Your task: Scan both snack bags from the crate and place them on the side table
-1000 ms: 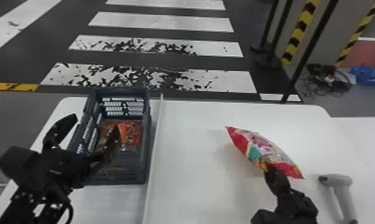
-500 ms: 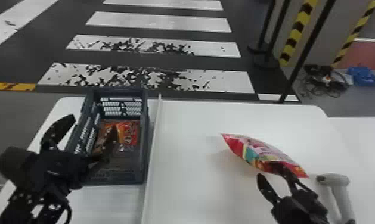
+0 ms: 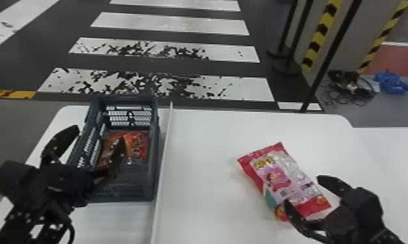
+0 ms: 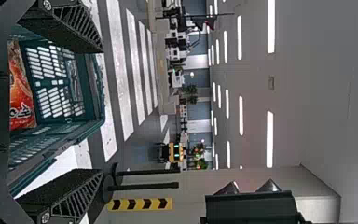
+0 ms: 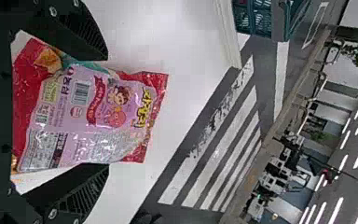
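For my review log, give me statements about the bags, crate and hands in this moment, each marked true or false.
1. An orange-and-red snack bag lies inside the crate. True.
2. The left hand has its fingers closed together. False: the left hand's fingers are spread apart.
3. The crate stands to the left of the thin white divider. True.
4. The pink-and-red snack bag is inside the crate. False: it is outside, to the right of the divider.
5. The right hand has one finger toward each side of the pink-and-red snack bag. True.
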You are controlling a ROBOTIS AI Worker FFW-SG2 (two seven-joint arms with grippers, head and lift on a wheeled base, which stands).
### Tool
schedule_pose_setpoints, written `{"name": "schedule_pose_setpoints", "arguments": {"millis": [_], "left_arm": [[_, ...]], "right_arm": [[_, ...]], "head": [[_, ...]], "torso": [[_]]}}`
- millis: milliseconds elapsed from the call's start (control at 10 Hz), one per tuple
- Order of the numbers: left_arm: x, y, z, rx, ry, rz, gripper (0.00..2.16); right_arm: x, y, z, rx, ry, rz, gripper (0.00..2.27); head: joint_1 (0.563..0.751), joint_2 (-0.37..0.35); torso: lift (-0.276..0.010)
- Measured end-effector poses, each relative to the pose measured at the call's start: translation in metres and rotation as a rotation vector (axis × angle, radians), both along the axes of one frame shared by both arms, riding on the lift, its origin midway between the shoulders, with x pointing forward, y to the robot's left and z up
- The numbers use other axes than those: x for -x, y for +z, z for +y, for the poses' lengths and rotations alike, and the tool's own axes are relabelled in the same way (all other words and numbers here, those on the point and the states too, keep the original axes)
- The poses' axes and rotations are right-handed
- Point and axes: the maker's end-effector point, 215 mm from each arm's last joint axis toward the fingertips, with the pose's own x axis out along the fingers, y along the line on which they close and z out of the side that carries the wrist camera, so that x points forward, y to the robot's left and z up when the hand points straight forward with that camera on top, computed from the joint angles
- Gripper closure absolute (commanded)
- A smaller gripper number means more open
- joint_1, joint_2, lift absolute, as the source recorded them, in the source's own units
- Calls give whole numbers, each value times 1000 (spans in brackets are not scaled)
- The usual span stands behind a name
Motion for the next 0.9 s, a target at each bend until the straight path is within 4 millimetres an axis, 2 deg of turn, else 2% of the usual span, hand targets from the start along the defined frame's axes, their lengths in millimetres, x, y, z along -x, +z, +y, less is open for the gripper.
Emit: {"name": "schedule_pose_setpoints", "arguments": {"millis": [200,300,400,500,600,700,800,900], "left_arm": [[0,0,0,0,-1,1,83],[0,-1,-1,0,-1,1,83],[1,-1,0,-1,-1,2,83],[1,-1,0,-1,0,1,83],[1,-1,0,0,0,1,83],[1,0,0,0,0,1,83],[1,-1,0,1,0,1,83],[1,-1,0,0,0,2,83]], "right_arm": [[4,2,-3,-175,-25,64,144],[2,7,-10,-267,-52,81,353],[-2,11,-19,-358,-85,96,761],[-7,16,-26,-416,-109,101,1524],[-12,20,-31,-453,-126,97,1959],[-17,21,-37,-496,-139,95,1990],[-20,20,-44,-544,-140,96,2125],[-24,15,-49,-559,-150,101,2128]], "head": [[695,-83],[695,-91],[695,-103],[695,-109],[695,-117],[695,-125],[695,-132],[695,-139]], "torso": [[-98],[-98],[-98],[-98],[-98],[-98],[-98],[-98]]}}
